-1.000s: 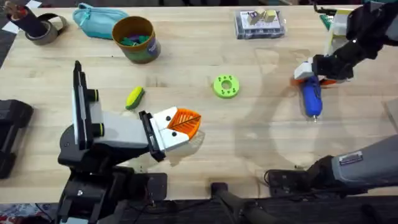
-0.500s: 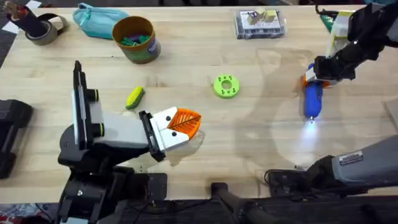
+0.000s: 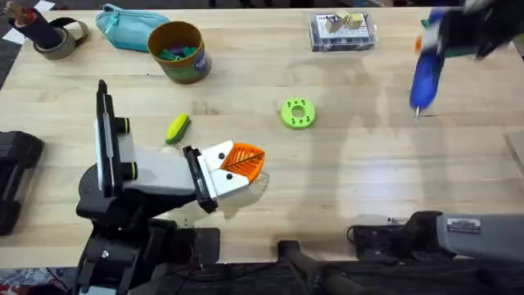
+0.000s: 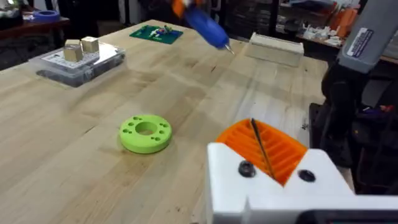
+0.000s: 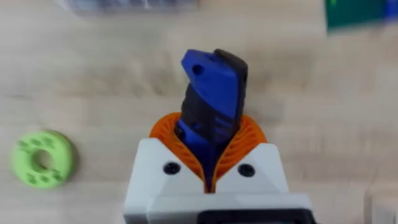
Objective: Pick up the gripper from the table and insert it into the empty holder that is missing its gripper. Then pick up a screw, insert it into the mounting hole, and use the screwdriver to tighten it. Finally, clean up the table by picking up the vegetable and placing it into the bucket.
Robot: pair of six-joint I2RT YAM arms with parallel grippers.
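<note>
Lifted since a second ago, the screwdriver (image 3: 426, 75) hangs above the table's (image 3: 352, 172) far right, clamped in my right gripper (image 5: 210, 177). Nearer me, my left gripper (image 3: 246, 164) rests pinched closed; beyond it, the vegetable (image 3: 177, 129), then the bucket (image 3: 178, 51).

Bright, even overhead light; soft shadows beside the left gripper (image 3: 243, 164); the raised screwdriver (image 3: 426, 70) is motion-blurred.
</note>
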